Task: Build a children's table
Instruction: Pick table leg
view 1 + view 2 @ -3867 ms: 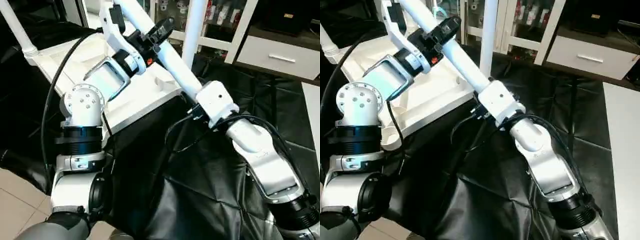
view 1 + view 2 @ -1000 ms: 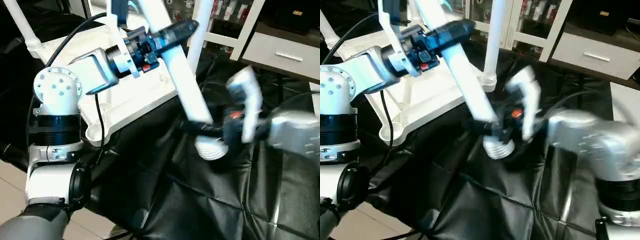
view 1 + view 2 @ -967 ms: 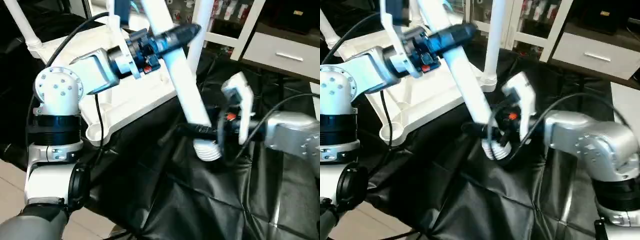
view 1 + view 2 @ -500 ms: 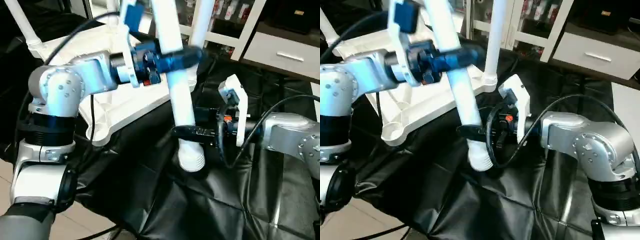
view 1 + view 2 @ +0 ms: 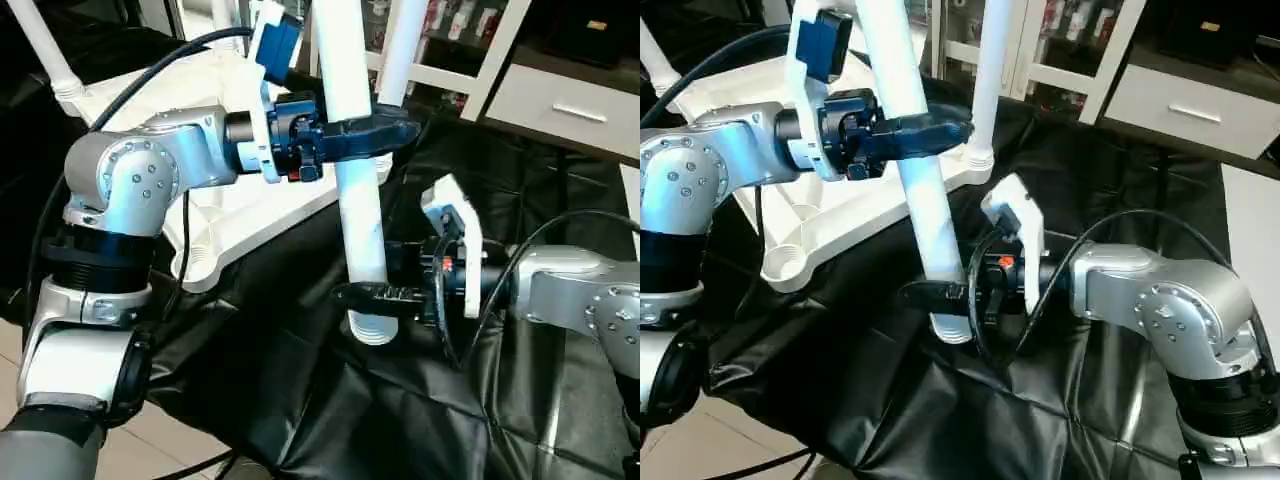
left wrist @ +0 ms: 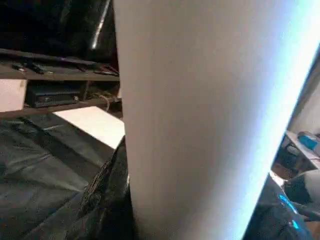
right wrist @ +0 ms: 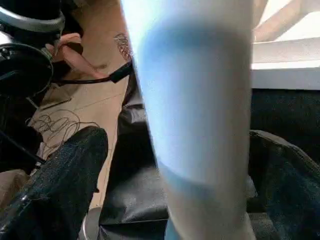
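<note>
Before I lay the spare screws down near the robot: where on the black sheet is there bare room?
Free: the black sheet in front of the right gripper, and the stretch toward the white drawer. Crowded: around the held leg, the left gripper, and the tabletop with its standing leg.

Silver forearms (image 5: 150, 175) with round screw-dotted elbow joints, black ribbed collars, looping black cables (image 5: 1110, 225), white wrist camera blocks (image 5: 455, 235), small red marks, black two-fingered grippers
</note>
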